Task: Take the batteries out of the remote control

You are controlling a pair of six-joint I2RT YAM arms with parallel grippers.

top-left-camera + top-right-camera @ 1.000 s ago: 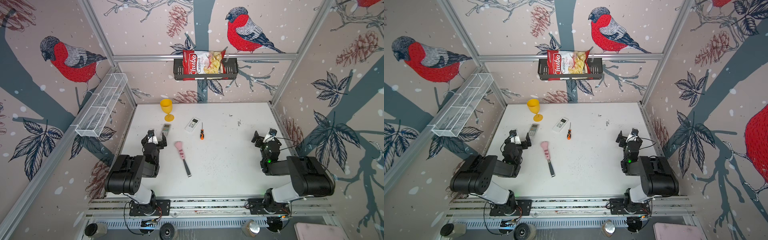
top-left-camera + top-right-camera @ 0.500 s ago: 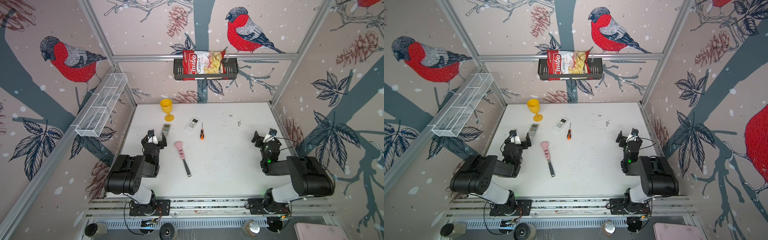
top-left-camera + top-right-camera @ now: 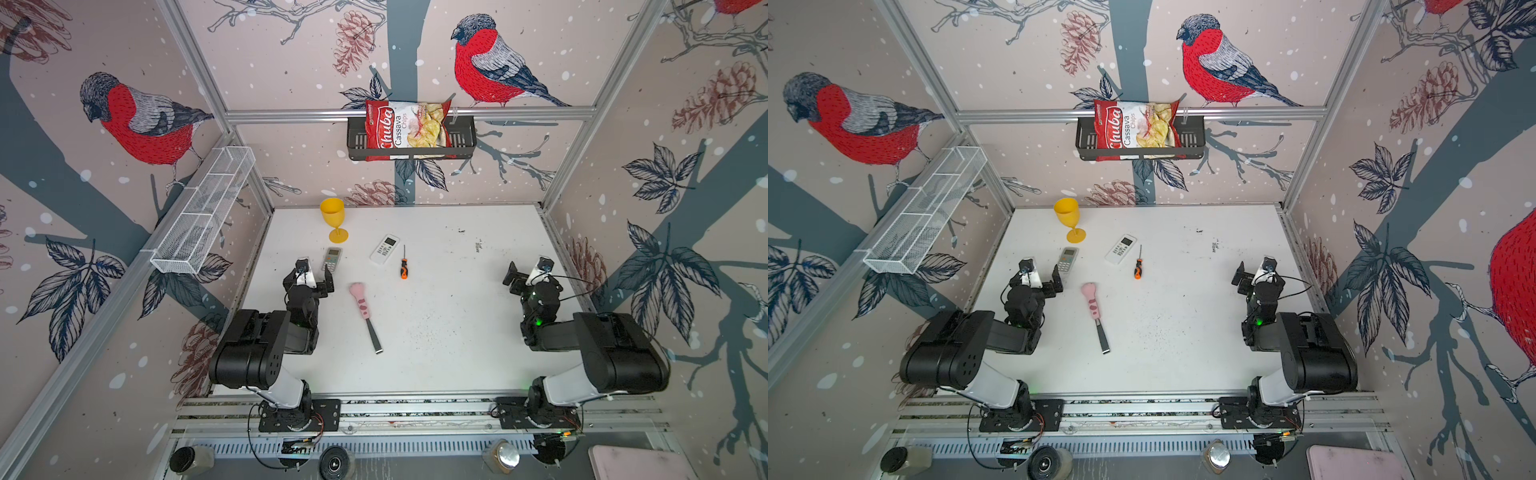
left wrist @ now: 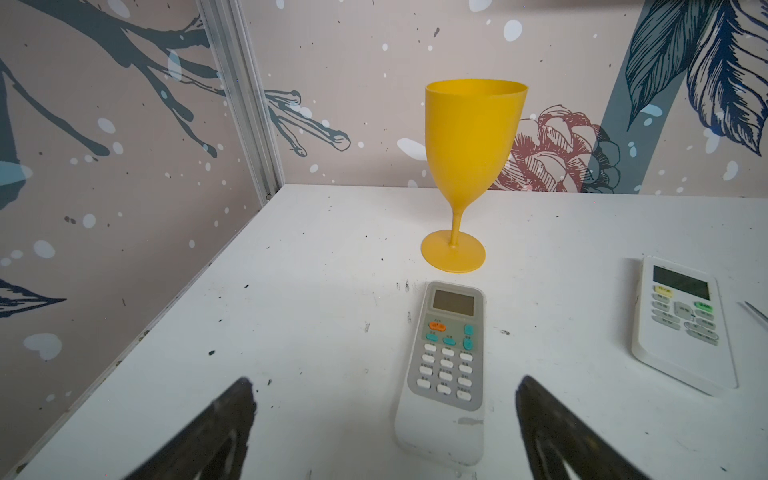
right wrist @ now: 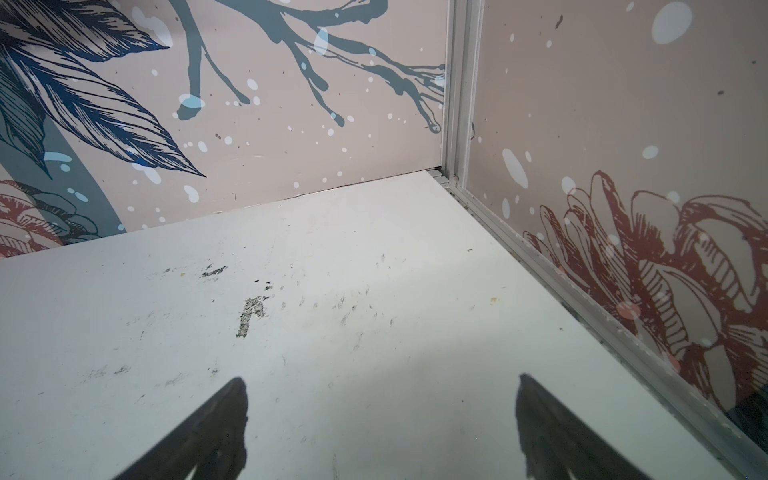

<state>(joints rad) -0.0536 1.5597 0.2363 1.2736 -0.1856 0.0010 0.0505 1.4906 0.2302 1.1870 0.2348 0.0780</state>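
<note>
two remotes are counted (grey remote [image 3: 333, 259], white remote [image 3: 385, 248]), one yellow goblet [image 3: 333, 216], one screwdriver [image 3: 403, 271], one pink-headed scraper [image 3: 360, 300], one chips bag [image 3: 405, 129].

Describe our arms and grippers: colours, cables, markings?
Left arm and right arm match: black housings, white lower link, green light, thin black cables at the wrists. Left gripper and right gripper: black tapered fingers, white camera mounts. No legible markings.

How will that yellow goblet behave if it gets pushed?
The yellow goblet probably tips easily: tall bowl on a thin stem and small foot. It looks like plastic, so likely light and unlikely to shatter. Toppled, its round bowl may roll.
</note>
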